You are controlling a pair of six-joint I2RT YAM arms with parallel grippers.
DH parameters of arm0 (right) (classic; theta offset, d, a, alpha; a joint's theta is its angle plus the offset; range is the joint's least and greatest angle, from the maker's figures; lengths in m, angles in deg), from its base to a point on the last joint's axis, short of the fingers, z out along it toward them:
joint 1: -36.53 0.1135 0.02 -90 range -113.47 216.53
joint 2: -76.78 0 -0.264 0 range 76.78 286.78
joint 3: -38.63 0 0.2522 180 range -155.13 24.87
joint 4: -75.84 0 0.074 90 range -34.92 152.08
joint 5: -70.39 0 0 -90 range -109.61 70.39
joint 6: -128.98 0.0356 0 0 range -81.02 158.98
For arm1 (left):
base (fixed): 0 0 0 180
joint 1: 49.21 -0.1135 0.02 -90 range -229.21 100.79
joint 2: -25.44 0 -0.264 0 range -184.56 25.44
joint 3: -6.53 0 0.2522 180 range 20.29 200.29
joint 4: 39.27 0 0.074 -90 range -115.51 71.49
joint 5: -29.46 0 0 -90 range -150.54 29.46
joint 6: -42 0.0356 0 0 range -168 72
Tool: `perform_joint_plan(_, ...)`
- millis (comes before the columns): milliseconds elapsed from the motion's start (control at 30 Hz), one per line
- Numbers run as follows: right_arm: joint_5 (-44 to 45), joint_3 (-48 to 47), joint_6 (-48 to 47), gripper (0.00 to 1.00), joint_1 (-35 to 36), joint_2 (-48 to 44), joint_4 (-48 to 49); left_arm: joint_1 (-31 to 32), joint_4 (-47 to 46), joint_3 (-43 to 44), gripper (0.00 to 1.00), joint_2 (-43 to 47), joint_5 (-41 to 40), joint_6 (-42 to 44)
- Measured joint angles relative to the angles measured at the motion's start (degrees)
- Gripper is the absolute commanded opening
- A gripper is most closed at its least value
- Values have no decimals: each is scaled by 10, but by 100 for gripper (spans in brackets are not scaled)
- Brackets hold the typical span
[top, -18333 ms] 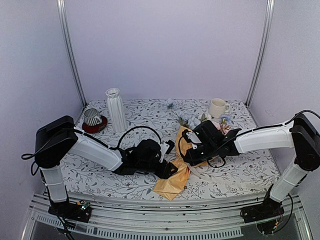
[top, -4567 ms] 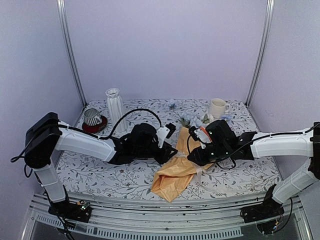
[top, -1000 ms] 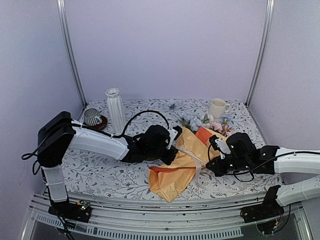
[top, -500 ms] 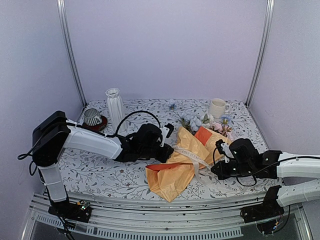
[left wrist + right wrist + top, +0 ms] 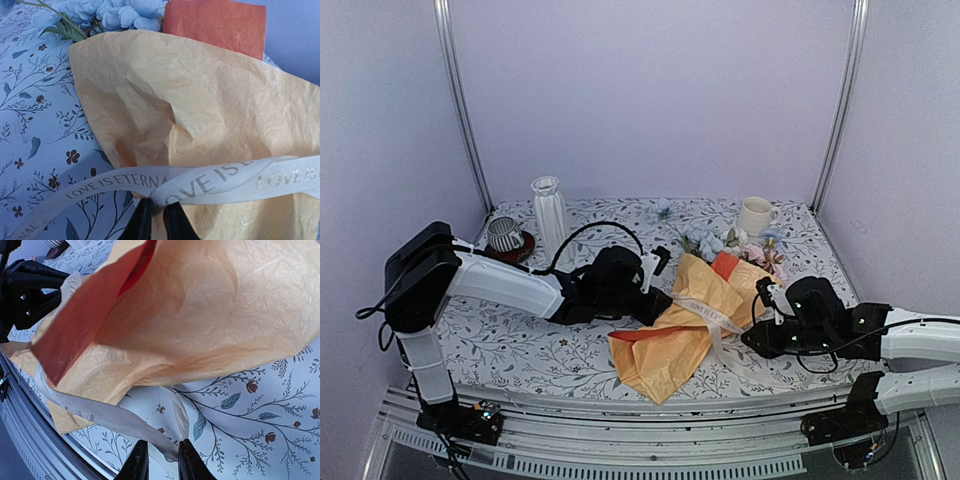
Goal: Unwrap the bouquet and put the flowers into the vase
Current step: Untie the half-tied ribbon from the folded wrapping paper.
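Mid ribbon-removal, I reckon: the bouquet (image 5: 695, 310) lies on the table (image 5: 520, 340) well apart from the vase (image 5: 551, 218), left end effector (image 5: 157, 220) pinching the ribbon (image 5: 200, 185), right end effector (image 5: 160, 460) slightly parted around it (gripping? can't tell), so next pull the ribbon clear.

Bouquet (image 5: 692, 318) lies near the table's middle, orange paper loosened, ribbon (image 5: 708, 313) draped across it. I see the left gripper (image 5: 658, 298) at its left edge and the right gripper (image 5: 751, 336) at its right. Flowers (image 5: 705, 240) stick out on the far side. Vase (image 5: 551, 220) stands upright, far left.
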Motion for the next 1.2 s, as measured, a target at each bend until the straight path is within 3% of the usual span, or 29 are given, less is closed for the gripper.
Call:
perform_joint_plan(667,16,-93,-90,28,0,11,30,0,-6,-1,13,0,27,4)
perform_joint_plan(1200,-56,-182,-141,27,0,203,82,0,-24,-12,13,1,44,9)
